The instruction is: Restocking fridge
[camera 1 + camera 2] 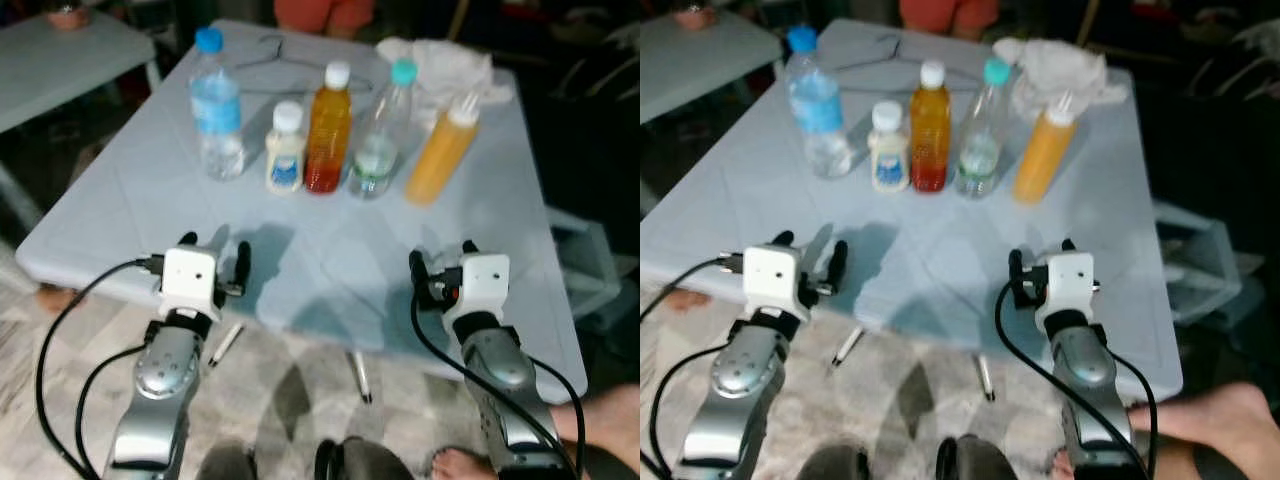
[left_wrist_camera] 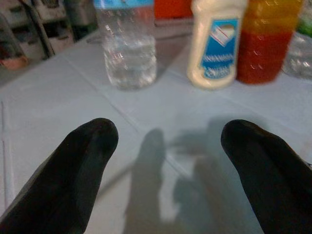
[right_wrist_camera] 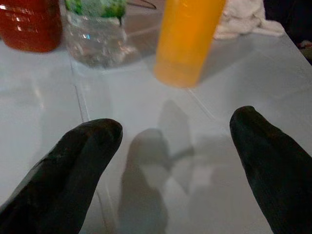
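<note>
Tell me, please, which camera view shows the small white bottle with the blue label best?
The left wrist view: the small white bottle stands close, its blue label sharp, though its cap is cut off. Both eye views show it whole but small, between the water bottle and the orange-red drink bottle.

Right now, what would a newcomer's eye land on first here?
Five bottles in a row across the pale table, brightest the orange juice bottle at its right end and the amber drink bottle mid-row. Nearer, the left gripper and right gripper hover open, empty.

A person's foot [image 1: 1215,415] is cut off at the edge.
</note>
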